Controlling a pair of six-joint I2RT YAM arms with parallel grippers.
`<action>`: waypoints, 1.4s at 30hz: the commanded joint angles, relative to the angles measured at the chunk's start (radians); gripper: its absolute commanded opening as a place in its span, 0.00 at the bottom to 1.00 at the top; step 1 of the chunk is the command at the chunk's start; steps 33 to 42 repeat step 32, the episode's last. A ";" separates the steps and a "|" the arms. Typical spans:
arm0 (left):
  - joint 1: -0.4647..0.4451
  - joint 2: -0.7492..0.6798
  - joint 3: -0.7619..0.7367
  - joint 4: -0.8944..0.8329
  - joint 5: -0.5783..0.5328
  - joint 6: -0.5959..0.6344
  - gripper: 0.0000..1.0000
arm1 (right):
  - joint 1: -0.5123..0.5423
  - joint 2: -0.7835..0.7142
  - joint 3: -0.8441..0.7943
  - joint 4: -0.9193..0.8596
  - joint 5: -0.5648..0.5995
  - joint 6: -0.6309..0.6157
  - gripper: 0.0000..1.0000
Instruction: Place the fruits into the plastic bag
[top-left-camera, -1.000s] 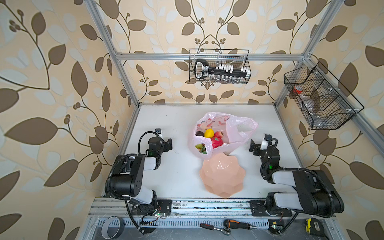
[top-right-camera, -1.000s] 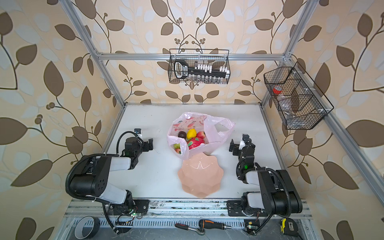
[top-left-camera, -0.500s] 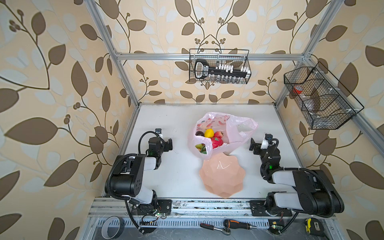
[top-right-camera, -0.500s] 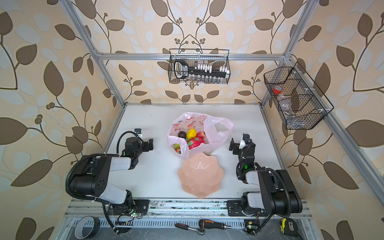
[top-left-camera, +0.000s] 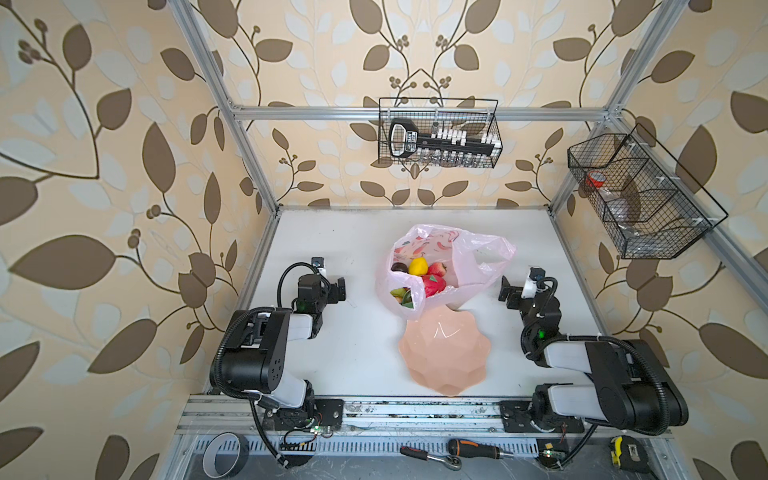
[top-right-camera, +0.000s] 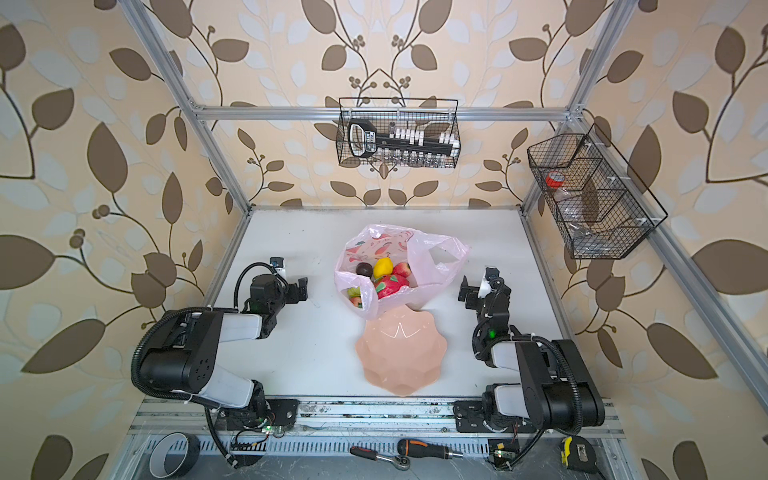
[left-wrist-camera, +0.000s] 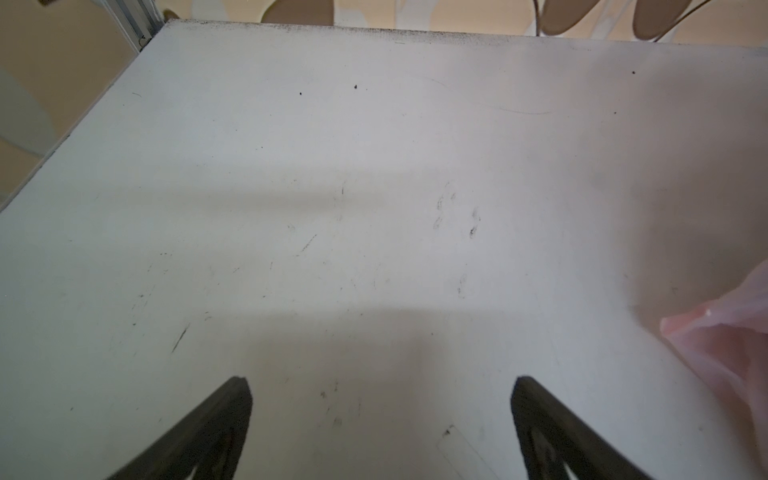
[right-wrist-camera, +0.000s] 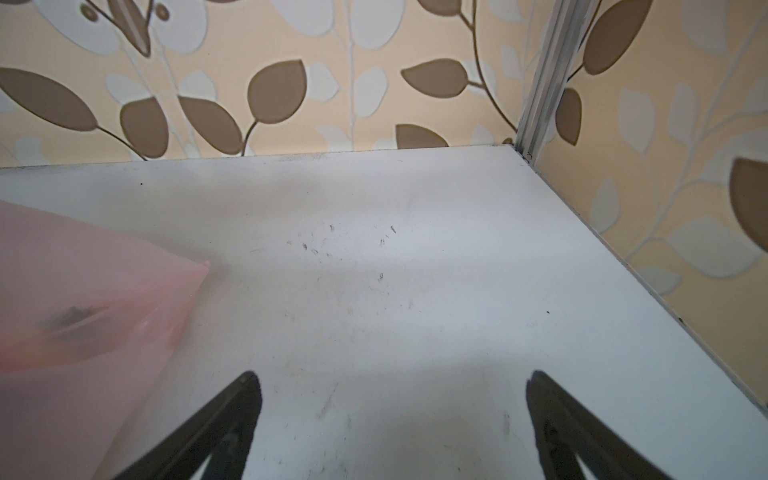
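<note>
1. My left arm sits folded low at the table's (left-wrist-camera: 374, 166) left side. The left gripper (left-wrist-camera: 380, 386) is spread wide and holds nothing.
2. My right arm is folded likewise on the right. The right gripper (right-wrist-camera: 392, 382) is wide, nothing held.
3. Bag (top-left-camera: 478, 253) lies mid-table between both grippers, mouth open, with the fruits (top-left-camera: 417, 266) inside.
4. Plate (top-left-camera: 444, 361) touches the bag's near edge.

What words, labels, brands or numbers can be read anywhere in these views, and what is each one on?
No text is legible in any view.
Black socket rack: pale lettering near its handle, too small to read.
Tape measure: markings too blurred to read.
Plastic bag: printed fruit pictures only, no words visible.
Both wrist views: no writing at all.
</note>
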 joint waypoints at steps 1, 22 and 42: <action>0.001 -0.048 -0.012 0.026 0.202 0.088 0.99 | -0.004 -0.046 -0.070 0.113 -0.242 -0.095 1.00; -0.005 -0.013 0.008 0.025 -0.064 -0.024 0.99 | 0.010 -0.001 0.010 0.020 -0.019 -0.028 1.00; -0.005 -0.017 0.006 0.023 -0.062 -0.024 0.99 | -0.042 -0.004 0.011 0.012 -0.121 -0.003 1.00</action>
